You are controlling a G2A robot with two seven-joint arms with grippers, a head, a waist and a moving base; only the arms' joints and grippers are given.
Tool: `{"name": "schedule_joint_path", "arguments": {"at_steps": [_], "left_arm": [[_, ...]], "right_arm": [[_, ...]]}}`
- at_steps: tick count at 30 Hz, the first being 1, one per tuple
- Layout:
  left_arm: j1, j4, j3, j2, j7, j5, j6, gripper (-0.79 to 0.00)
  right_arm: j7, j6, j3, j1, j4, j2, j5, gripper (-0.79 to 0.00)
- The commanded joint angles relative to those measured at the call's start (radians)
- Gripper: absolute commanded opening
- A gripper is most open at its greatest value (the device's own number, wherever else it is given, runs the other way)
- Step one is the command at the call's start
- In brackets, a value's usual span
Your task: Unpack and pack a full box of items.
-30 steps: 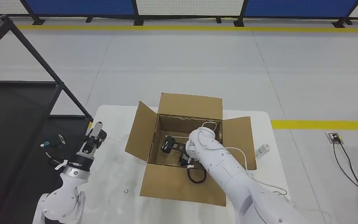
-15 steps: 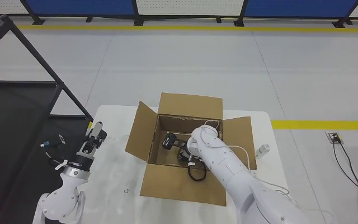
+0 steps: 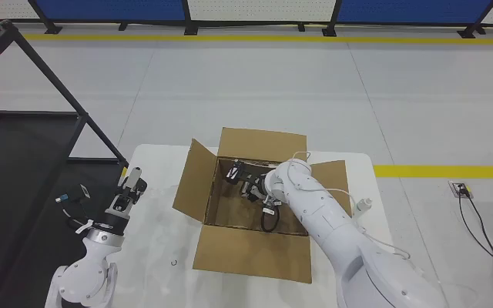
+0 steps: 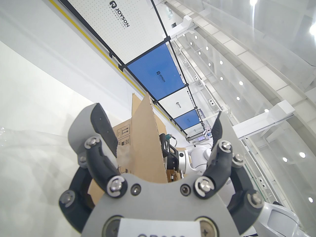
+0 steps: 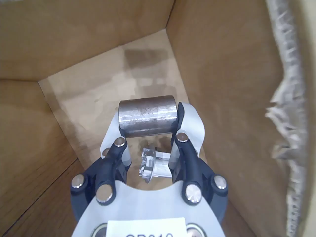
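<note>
An open cardboard box (image 3: pixel 248 254) stands mid-table with its flaps spread. My right gripper (image 3: pixel 249 189) is inside it near the far left corner. In the right wrist view the right gripper (image 5: pixel 148 119) is shut on a short dull metal cylinder (image 5: pixel 147 114), held crosswise above the box floor (image 5: pixel 103 87). Below the fingers, a silver machined part (image 5: pixel 153 166) lies on the floor. My left gripper (image 3: pixel 135 179) sits over the table's left side, apart from the box. The left gripper (image 4: pixel 159 115) is open, holds nothing and points upward past a box flap (image 4: pixel 145 146).
A small white bottle-like item (image 3: pixel 360 205) lies on the table right of the box. A tiny ring (image 3: pixel 175 264) lies near the front left. Crinkled clear film (image 4: pixel 27 154) covers the table's left part. A black frame (image 3: pixel 77 127) stands off the left edge.
My right gripper has moved from the middle of the box toward its far left corner. The left arm has stayed where it was.
</note>
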Motion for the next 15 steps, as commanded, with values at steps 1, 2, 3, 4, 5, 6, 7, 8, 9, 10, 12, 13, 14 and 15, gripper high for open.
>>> {"name": "schedule_joint_path", "arguments": {"at_steps": [1, 2, 3, 4, 5, 6, 7, 8, 9, 10, 12, 13, 14, 15], "left_arm": [[0.0, 0.0, 0.0, 0.0, 0.0, 0.0, 0.0, 0.0], [0.0, 0.0, 0.0, 0.0, 0.0, 0.0, 0.0, 0.0], [0.0, 0.0, 0.0, 0.0, 0.0, 0.0, 0.0, 0.0], [0.0, 0.0, 0.0, 0.0, 0.0, 0.0, 0.0, 0.0], [0.0, 0.0, 0.0, 0.0, 0.0, 0.0, 0.0, 0.0], [0.0, 0.0, 0.0, 0.0, 0.0, 0.0, 0.0, 0.0], [0.0, 0.0, 0.0, 0.0, 0.0, 0.0, 0.0, 0.0], [0.0, 0.0, 0.0, 0.0, 0.0, 0.0, 0.0, 0.0], [0.0, 0.0, 0.0, 0.0, 0.0, 0.0, 0.0, 0.0], [0.0, 0.0, 0.0, 0.0, 0.0, 0.0, 0.0, 0.0], [0.0, 0.0, 0.0, 0.0, 0.0, 0.0, 0.0, 0.0], [0.0, 0.0, 0.0, 0.0, 0.0, 0.0, 0.0, 0.0], [0.0, 0.0, 0.0, 0.0, 0.0, 0.0, 0.0, 0.0], [0.0, 0.0, 0.0, 0.0, 0.0, 0.0, 0.0, 0.0]], "right_arm": [[-0.024, -0.012, 0.003, 0.008, -0.006, 0.012, -0.007, -0.785], [-0.036, -0.021, 0.005, 0.012, -0.013, 0.018, -0.011, -0.785], [-0.042, -0.027, 0.006, 0.015, -0.02, 0.024, -0.017, -0.785], [-0.043, -0.027, 0.008, 0.016, -0.028, 0.03, -0.019, -0.785], [-0.042, -0.033, 0.011, 0.018, -0.04, 0.036, -0.02, -0.785], [-0.044, -0.036, 0.014, 0.02, -0.053, 0.043, -0.022, -0.785], [-0.045, -0.035, 0.018, 0.019, -0.067, 0.051, -0.024, -0.785], [-0.044, -0.035, 0.021, 0.016, -0.087, 0.058, -0.028, -0.785], [-0.044, -0.035, 0.025, 0.012, -0.109, 0.067, -0.03, -0.785], [-0.039, -0.031, 0.03, 0.007, -0.131, 0.077, -0.033, -0.785], [-0.026, -0.02, 0.043, -0.011, -0.195, 0.1, -0.035, -0.785], [-0.012, -0.009, 0.053, -0.023, -0.233, 0.113, -0.037, -0.785], [0.005, 0.003, 0.063, -0.037, -0.28, 0.128, -0.04, -0.785], [0.028, 0.018, 0.077, -0.054, -0.331, 0.144, -0.042, -0.785]]}}
